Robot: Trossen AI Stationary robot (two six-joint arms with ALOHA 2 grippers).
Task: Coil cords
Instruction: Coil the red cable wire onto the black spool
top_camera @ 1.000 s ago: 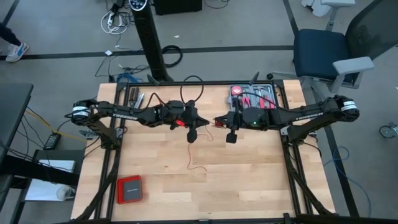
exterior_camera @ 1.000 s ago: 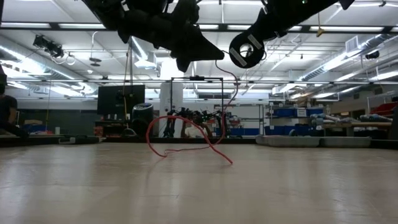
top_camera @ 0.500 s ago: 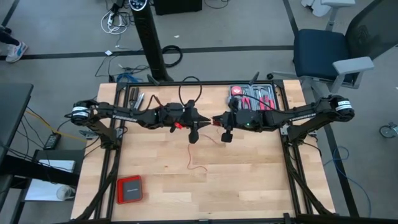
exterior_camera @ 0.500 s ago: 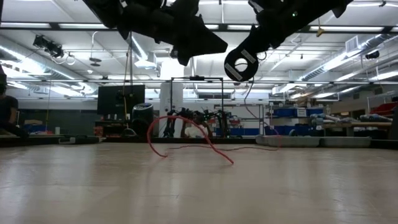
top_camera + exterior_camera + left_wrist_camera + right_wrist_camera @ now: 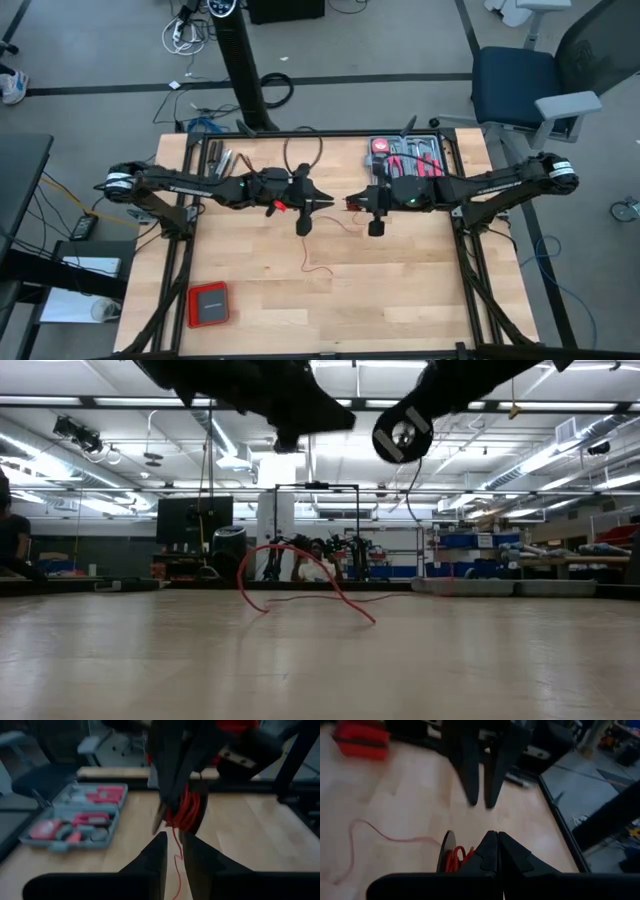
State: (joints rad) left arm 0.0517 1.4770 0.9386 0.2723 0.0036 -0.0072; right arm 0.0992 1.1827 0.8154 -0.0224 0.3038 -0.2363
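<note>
Both arms are hanging up over the middle of the table, tips facing each other with a small gap between them. The left gripper has its fingers parted a little, with only a narrow slot between them. In its wrist view a strand of the red cord runs right along that slot, but I honestly can't tell whether the fingers touch it or it's just hanging behind them.

The right gripper is closed tight, fingers pressed together. A small wad of red loops sits right against its tip, next to a thin dark disc-like edge. Whether the loops are pinched or wrapped around something there, I can't make out, the fingers cover that part. From the left wrist camera the same red bundle shows up bunched at the right arm's end.

The rest of the cord trails down onto the wood, curving toward the near side. From table level it makes a loose arch standing up off the surface, and the far end is too thin to follow.

The grey tool tray is at the far right, partly covered by the right arm. A flat red box sits near left.
</note>
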